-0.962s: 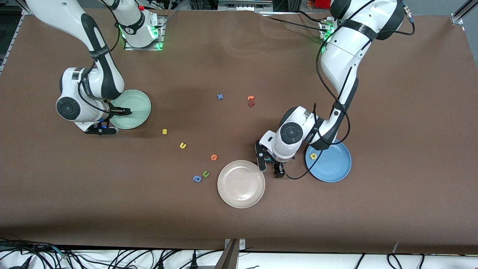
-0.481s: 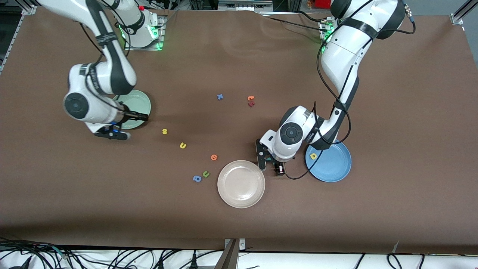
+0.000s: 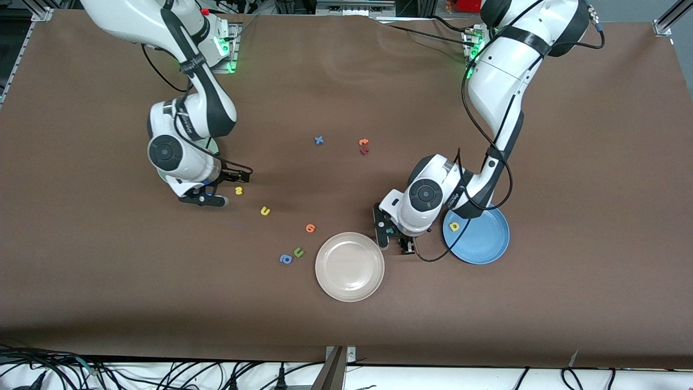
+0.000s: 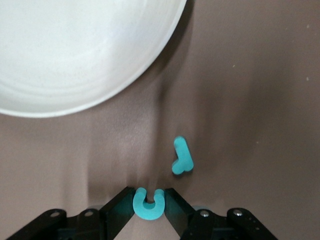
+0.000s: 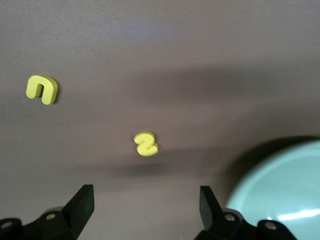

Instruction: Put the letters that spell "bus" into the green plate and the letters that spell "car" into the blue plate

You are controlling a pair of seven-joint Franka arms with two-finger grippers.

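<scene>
beside the beige plate (image 3: 350,266), toward the blue plate (image 3: 483,241), my left gripper (image 4: 148,209) pinches the teal c (image 4: 149,204); i lift straight, sparing the teal r (image 4: 183,155). right gripper (image 5: 144,200) gapes over the yellow s (image 5: 146,143).

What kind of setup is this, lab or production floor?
Most likely a robotics lab bench: two arms bolted to a brown-covered table, loose cables along its edge, and toy foam letters such as a yellow u.
</scene>
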